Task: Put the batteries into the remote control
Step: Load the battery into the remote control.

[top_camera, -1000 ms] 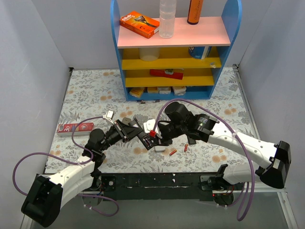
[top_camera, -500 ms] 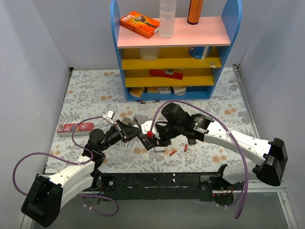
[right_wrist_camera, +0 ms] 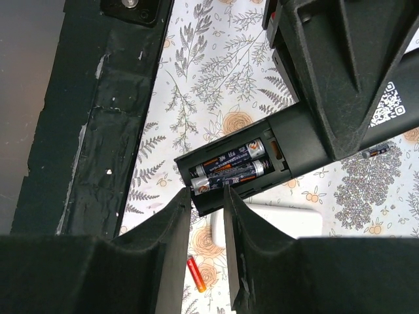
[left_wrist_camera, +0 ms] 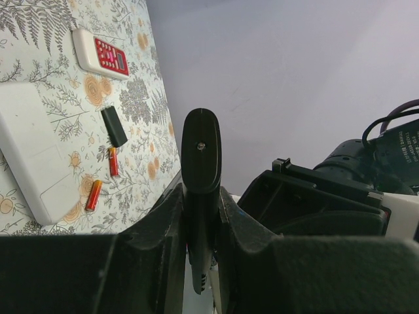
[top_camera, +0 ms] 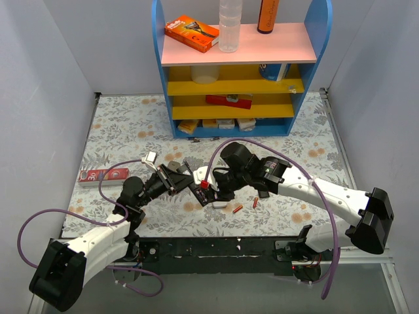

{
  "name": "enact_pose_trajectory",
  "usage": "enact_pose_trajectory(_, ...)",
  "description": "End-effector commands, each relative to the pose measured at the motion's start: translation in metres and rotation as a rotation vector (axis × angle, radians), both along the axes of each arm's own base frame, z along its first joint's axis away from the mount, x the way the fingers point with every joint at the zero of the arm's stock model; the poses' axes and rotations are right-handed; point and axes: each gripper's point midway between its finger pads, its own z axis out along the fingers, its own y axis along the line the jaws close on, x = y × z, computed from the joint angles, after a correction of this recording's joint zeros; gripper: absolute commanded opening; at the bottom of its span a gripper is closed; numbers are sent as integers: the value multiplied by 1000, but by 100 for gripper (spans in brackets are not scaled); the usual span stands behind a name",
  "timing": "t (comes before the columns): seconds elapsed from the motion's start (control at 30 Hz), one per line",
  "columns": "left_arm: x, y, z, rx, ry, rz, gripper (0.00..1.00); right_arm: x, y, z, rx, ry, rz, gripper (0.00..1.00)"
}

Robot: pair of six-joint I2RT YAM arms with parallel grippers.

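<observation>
My left gripper (top_camera: 186,180) (left_wrist_camera: 201,193) is shut on a black remote control (top_camera: 200,193) (left_wrist_camera: 200,157), clamped edge-on and held above the table. Its battery bay is uncovered in the right wrist view, with two dark batteries (right_wrist_camera: 230,169) lying side by side inside the remote control (right_wrist_camera: 288,147). My right gripper (top_camera: 213,190) (right_wrist_camera: 207,196) has its jaws a narrow gap apart at the bay's open end, with nothing pinched between them. Two loose red-orange batteries (top_camera: 238,209) (left_wrist_camera: 113,161) lie on the flowered cloth below; one of them (right_wrist_camera: 196,273) shows under my right fingers.
A plain white oblong remote (left_wrist_camera: 29,150) (right_wrist_camera: 275,219) lies on the cloth under the grippers. Beside the loose batteries lies a small black cover (left_wrist_camera: 114,126). A white remote with red buttons (top_camera: 103,174) (left_wrist_camera: 101,53) is at the right. The blue shelf unit (top_camera: 236,72) stands behind.
My right arm has shifted slightly, and its jaws have narrowed a little. The left gripper and remote have stayed put.
</observation>
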Motion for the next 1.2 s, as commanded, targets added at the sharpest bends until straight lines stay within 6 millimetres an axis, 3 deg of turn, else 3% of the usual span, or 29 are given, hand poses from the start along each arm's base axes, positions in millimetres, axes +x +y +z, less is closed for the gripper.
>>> enact_pose_trajectory(0.0, -3, -3, 34, -142, 70, -31, 0, 10, 9, 4, 30, -14, -34, 33)
enact_pose_trajectory(0.33, -5, -2, 39, -158, 66, -36, 0, 23, 13, -4, 6, -12, -112, 32)
enact_pose_trajectory(0.53, -6, -1, 41, -167, 65, -39, 0, 32, 14, -11, -20, -17, -169, 23)
enact_pose_trajectory(1.17, -11, -2, 45, -196, 70, -62, 0, 65, 24, -23, -69, -37, -342, 14)
